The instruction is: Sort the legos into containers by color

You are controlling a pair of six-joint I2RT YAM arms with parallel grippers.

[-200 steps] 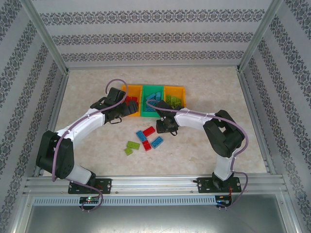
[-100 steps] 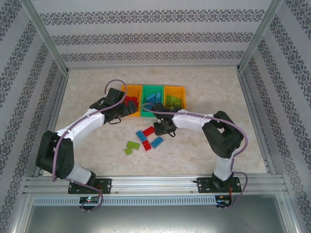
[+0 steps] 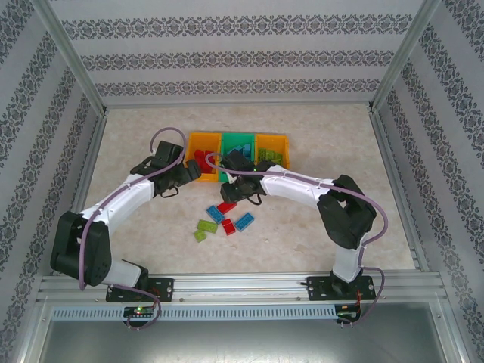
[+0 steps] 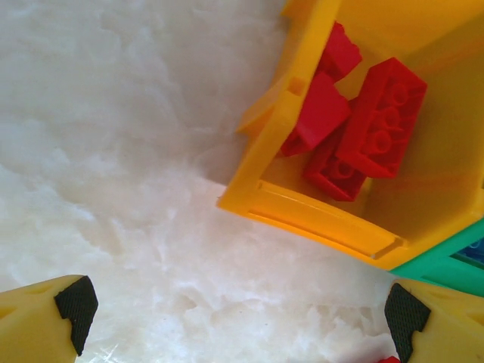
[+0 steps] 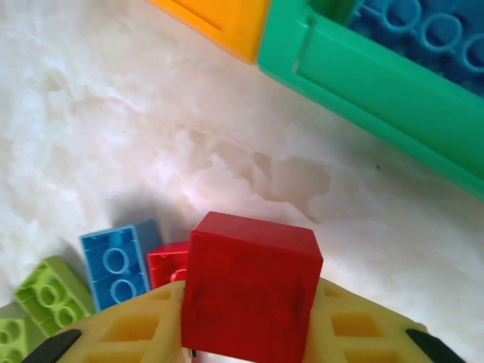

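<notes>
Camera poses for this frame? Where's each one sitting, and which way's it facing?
Top external: above and behind the robot, looking down on the table; left arm and right arm show.
Left wrist: looks down at the left orange bin holding red legos; open left gripper at the bottom.
Right wrist: low, facing the green bin; right gripper clamps a red lego.
Shared: both wrist views catch the left orange bin beside the green bin.

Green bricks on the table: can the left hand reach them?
Probably yes. The left hand is open and empty, and the green bricks lie uncovered on the table, with no arm over them.
</notes>
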